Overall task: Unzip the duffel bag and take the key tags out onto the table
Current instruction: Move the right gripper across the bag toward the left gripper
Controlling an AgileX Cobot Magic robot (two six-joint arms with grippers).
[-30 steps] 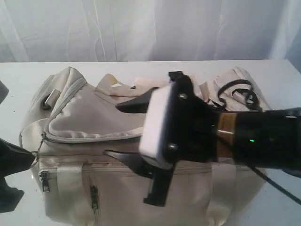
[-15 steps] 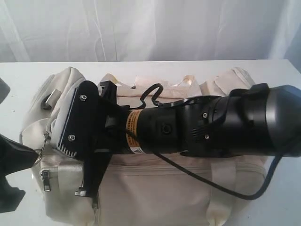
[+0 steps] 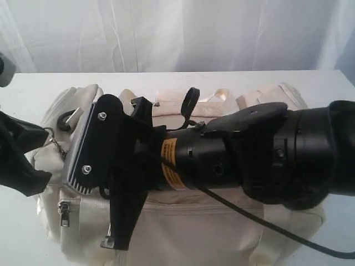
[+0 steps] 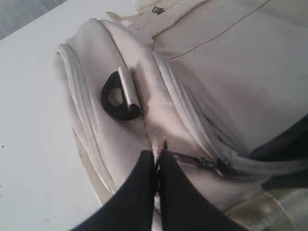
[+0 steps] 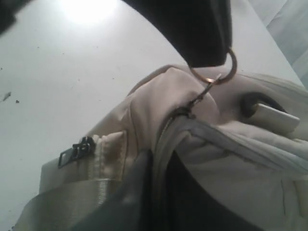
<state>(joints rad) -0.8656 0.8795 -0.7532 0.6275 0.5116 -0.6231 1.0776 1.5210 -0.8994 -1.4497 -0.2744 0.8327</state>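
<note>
The cream duffel bag [image 3: 188, 233] lies on the white table [image 3: 233, 80]. At its left end my left gripper [image 3: 44, 137] [image 4: 158, 159] is shut on the metal ring [image 5: 225, 73] of the main zipper's pull. The pull leads to the slider [image 4: 222, 166], which sits near that end by a dark D-ring [image 4: 118, 96]. My right arm [image 3: 222, 160] stretches across the bag and hides its top. My right gripper [image 5: 161, 166] is shut on the fabric edge beside the zipper at the same end. The key tags are hidden.
A small dark zipper pull [image 3: 64, 213] [image 5: 74, 149] hangs on the bag's front pocket. Satin straps [image 3: 172, 102] lie over the bag's top at the back. A white curtain [image 3: 177, 33] closes off the far side. Bare tabletop [image 4: 29, 120] shows left of the bag.
My right arm has swung left across the bag, from open above its middle to shut at its left end. My left gripper has risen with the zipper ring, lifting that end.
</note>
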